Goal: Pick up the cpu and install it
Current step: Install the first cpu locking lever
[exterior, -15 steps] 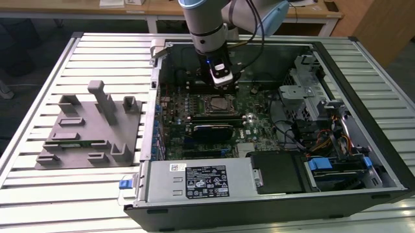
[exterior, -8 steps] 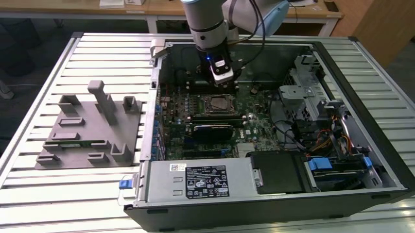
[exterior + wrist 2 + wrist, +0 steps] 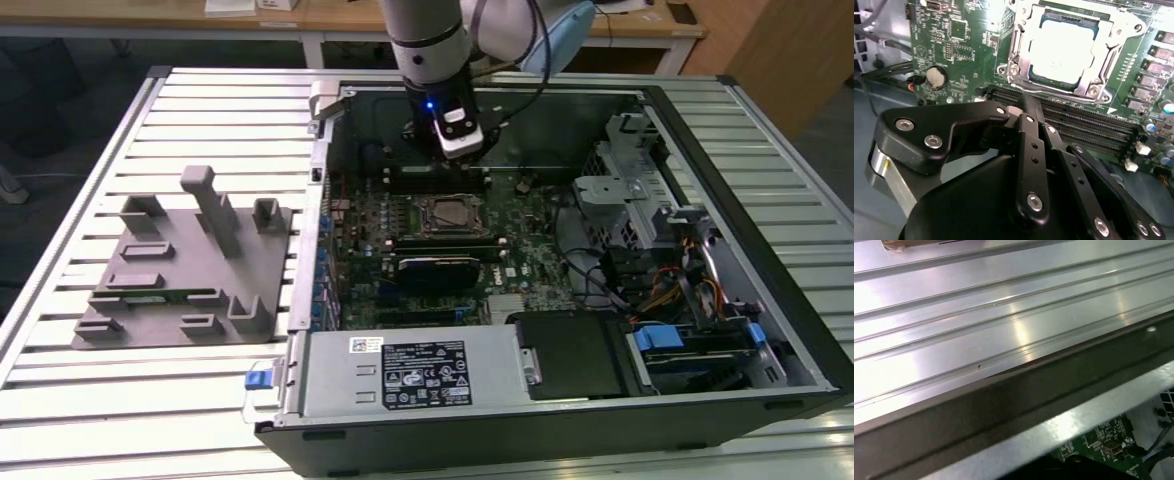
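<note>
**CPU seated in socket, gripper held above the board**

The gripper (image 3: 1026, 107) is being seen from behind in the second wrist view, with its black finger links drawn together to a narrow tip and nothing being held between them. In the exterior view the gripper (image 3: 458, 150) is being held inside the open computer case (image 3: 694, 400), just above the motherboard (image 3: 514, 262) and a little beyond the socket (image 3: 445, 212). The cpu (image 3: 1066, 50) is being shown lying flat inside the socket's metal frame (image 3: 1019, 55), its silver top glaring under the light, apart from the gripper tip. Empty memory slots (image 3: 1089, 125) are lying between the two. A grey fixture tray (image 3: 180, 275) is resting on the ribbed metal table (image 3: 80, 400) at the exterior view's left.
</note>
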Robot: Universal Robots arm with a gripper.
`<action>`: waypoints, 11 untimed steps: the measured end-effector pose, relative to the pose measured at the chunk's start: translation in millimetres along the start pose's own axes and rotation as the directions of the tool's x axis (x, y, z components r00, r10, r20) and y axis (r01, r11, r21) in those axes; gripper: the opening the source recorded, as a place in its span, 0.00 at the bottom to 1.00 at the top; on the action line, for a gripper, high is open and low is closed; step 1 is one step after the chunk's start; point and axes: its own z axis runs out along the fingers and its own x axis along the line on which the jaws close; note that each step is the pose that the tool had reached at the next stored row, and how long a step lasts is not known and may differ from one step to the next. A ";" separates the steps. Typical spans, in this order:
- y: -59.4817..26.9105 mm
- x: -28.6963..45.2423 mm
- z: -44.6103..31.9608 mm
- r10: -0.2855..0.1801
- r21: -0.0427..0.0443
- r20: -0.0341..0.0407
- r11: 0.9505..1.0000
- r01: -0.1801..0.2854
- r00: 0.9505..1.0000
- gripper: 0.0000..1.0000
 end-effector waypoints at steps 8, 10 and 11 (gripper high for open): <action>1.7 -3.4 -13.5 0.000 0.000 0.000 1.000 0.000 1.000 0.11; 1.8 -3.6 -14.3 0.000 0.000 0.000 1.000 0.000 1.000 0.11; 1.8 -3.6 -14.3 0.000 0.000 0.000 1.000 0.000 1.000 0.11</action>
